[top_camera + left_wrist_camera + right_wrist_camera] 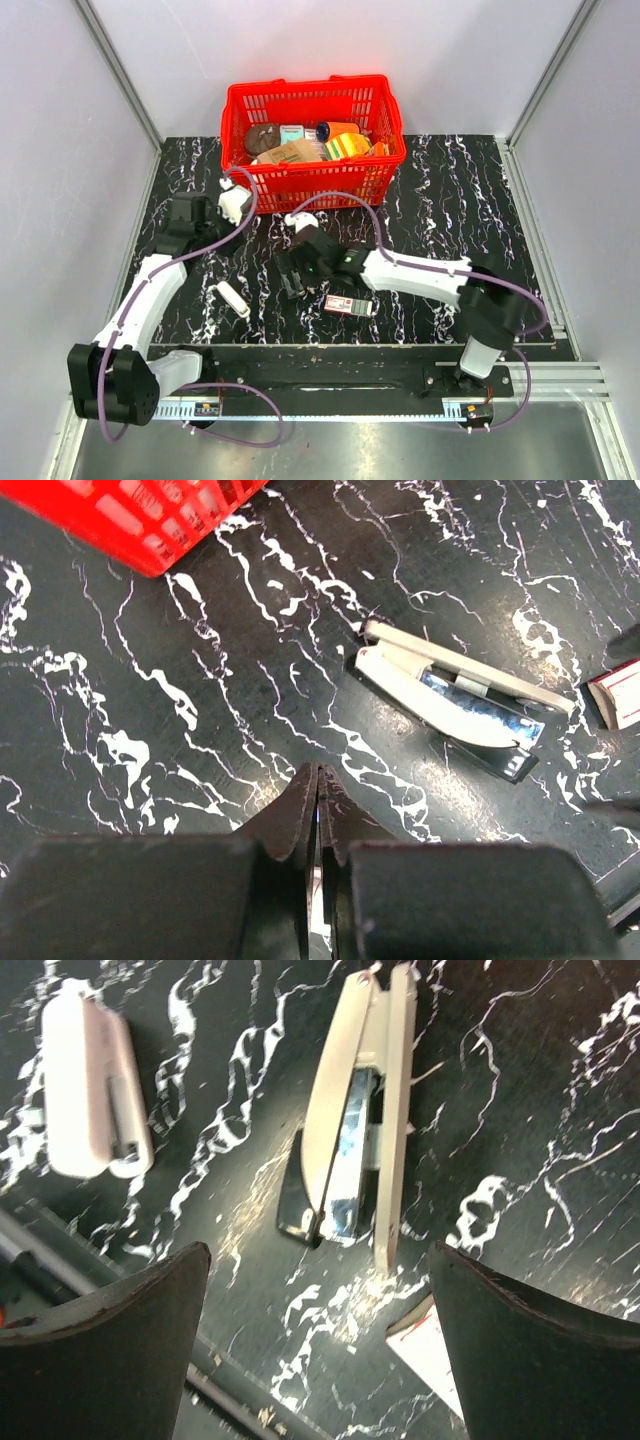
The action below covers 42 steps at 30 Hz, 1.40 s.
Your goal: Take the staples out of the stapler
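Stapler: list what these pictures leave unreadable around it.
- Whether staples sit in the channel of the stapler: both wrist views, glare on the metal.
- The stapler in the top external view: hidden under the right tool.
- Label on the box: cut off by the left wrist view's edge.

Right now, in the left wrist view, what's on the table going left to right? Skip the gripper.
red basket (corner only, top left) → stapler → small red-and-white box (cut off by the right edge)
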Each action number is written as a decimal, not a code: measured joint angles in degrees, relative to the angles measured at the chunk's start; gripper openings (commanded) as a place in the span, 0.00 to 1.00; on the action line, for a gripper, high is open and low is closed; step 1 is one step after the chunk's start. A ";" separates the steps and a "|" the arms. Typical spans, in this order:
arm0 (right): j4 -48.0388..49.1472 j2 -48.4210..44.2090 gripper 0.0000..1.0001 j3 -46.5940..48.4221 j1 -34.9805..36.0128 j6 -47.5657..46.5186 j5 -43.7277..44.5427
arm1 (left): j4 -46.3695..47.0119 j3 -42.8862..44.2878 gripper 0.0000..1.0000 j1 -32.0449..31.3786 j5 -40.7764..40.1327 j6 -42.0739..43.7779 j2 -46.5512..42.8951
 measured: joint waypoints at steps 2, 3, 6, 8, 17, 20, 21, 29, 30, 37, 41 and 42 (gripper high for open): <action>-1.09 3.65 0.83 2.93 0.20 -1.44 2.40 | -0.81 0.07 0.05 2.01 1.07 -0.02 0.13; -1.51 5.07 0.78 3.93 0.20 -1.97 3.50 | -1.16 0.09 0.05 2.82 1.62 0.00 0.28; -2.82 8.70 0.67 5.84 0.20 -3.45 6.78 | -2.29 0.13 0.05 5.11 3.37 -0.02 0.68; -3.50 10.29 0.60 6.40 0.20 -4.15 8.35 | -2.60 0.13 0.06 6.05 4.24 -0.07 0.70; -4.04 14.08 0.33 7.23 0.20 -6.54 12.28 | -2.95 0.11 0.06 6.51 6.88 -0.42 0.61; -4.02 15.45 0.32 8.24 0.20 -6.91 12.57 | -2.95 0.11 0.06 6.51 7.08 -0.42 0.61; -4.02 15.87 0.31 8.50 0.20 -6.99 12.57 | -2.97 0.11 0.06 6.51 7.10 -0.42 0.61; -4.04 17.31 0.05 9.44 0.20 -7.30 12.02 | -2.97 0.11 0.06 6.51 7.56 -0.42 0.50; -4.04 17.31 0.03 9.46 0.20 -7.19 11.78 | -2.97 0.11 0.06 6.51 7.65 -0.42 0.50; -3.69 14.53 0.00 8.46 0.20 -5.25 9.79 | -2.89 -0.72 0.06 6.51 7.87 -0.42 0.24; -3.98 9.27 0.00 7.80 -0.33 -3.17 7.34 | -2.84 -1.05 0.06 6.51 7.87 -0.42 -0.13; -3.78 8.02 0.00 7.67 -0.63 -2.51 6.54 | -2.82 -1.11 0.06 6.51 7.89 -0.42 -0.22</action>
